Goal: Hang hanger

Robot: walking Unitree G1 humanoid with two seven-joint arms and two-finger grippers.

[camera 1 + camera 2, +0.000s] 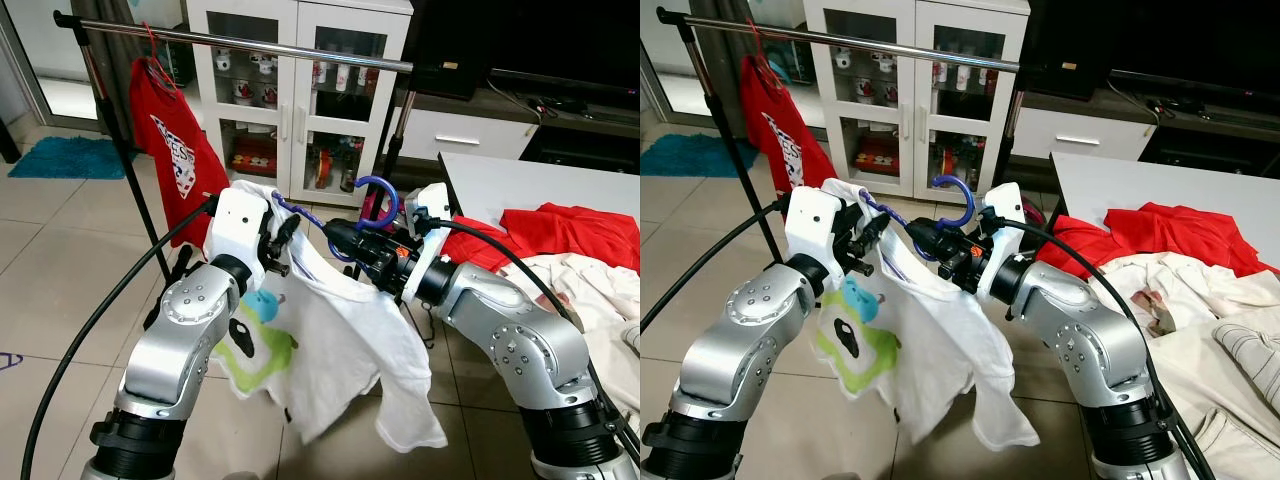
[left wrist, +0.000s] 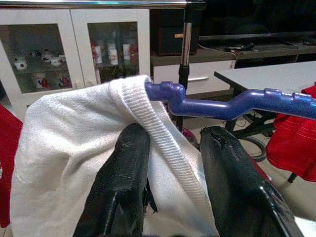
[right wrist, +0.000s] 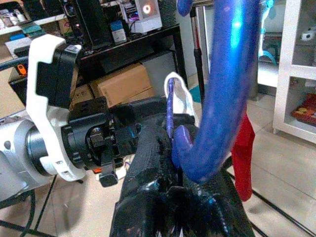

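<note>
Beige glossy floor tiles (image 1: 60,300) underfoot; white glass-door cabinet (image 1: 300,90) with mugs ahead, beyond both grippers. Grey surface (image 1: 520,185) off past the right gripper, heaped with clothes: one red garment (image 1: 570,235), cream and white pieces beside it. One chrome rail (image 1: 250,45) on black uprights, above and beyond the grippers; one red shirt (image 1: 165,150) hanging from it at its far left end on a red hanger. One teal mat (image 1: 65,157) further left.

One blue plastic hanger (image 1: 372,205), ribbed arm and curved hook, held by the right gripper below the rail. One white T-shirt (image 1: 350,350) draped on it, soft knit with ribbed collar, green and blue print on the front. Left gripper (image 2: 170,163) open around the shirt's collar at the hanger's arm end, fingers (image 2: 123,177) apart, cloth loose between them. Right gripper (image 3: 177,148) clenched at the base of the hook, hook rising just above it.
</note>
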